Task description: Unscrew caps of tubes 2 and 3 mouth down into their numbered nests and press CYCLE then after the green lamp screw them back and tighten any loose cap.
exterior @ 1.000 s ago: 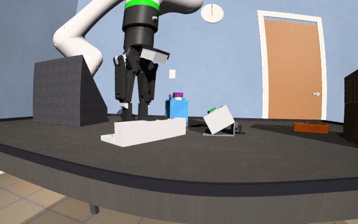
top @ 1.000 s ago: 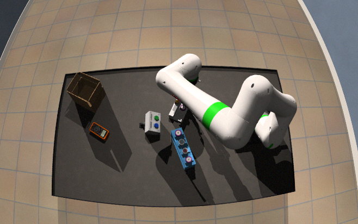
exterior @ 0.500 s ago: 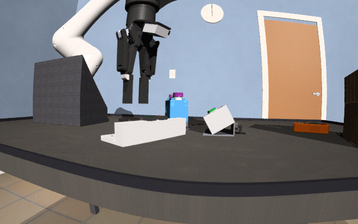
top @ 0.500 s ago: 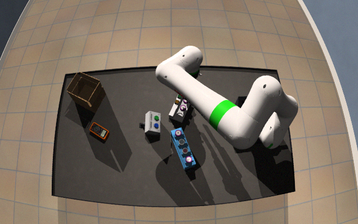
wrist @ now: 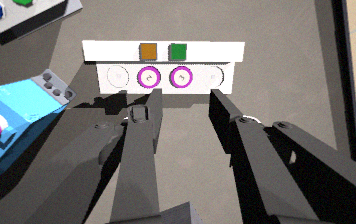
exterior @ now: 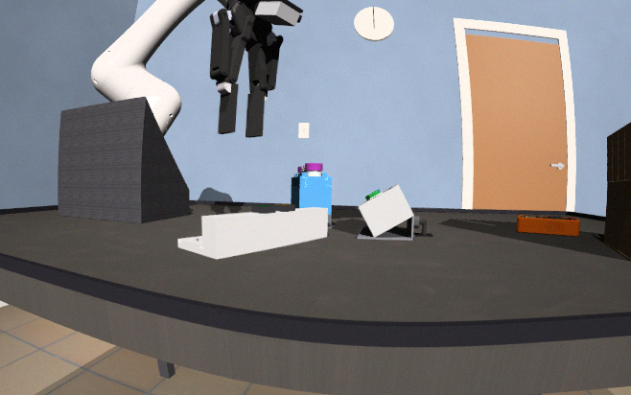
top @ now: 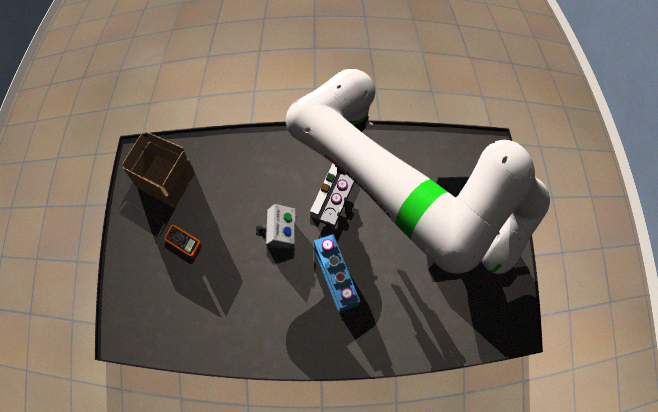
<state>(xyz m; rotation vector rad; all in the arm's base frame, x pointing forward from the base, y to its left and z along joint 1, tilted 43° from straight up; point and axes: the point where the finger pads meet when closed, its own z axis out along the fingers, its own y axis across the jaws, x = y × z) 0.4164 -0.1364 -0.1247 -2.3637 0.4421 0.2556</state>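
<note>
The claw (exterior: 241, 127) is seen hanging high above the white cap tray (exterior: 259, 233), its fingers partly apart with nothing between them. In the wrist view two purple caps (wrist: 149, 77) (wrist: 181, 77) are found lying in the two middle nests of the tray, while the outer nests (wrist: 118, 75) (wrist: 215, 76) are bare. Behind the nests an amber lamp (wrist: 148, 51) and a green lamp (wrist: 178, 51) are mounted; whether either is lit cannot be told.

On the dark bench (top: 240, 300) the blue decapping station (top: 336, 274) is placed just beside the tray. Its two end tubes are capped in purple (top: 327, 244) (top: 346, 293), and the two middle tubes (top: 334, 260) (top: 340, 276) are left open. The key housing (top: 280, 226) is set near the tray, with a green key (top: 287, 216) and a blue key (top: 287, 231) on its face.
</note>
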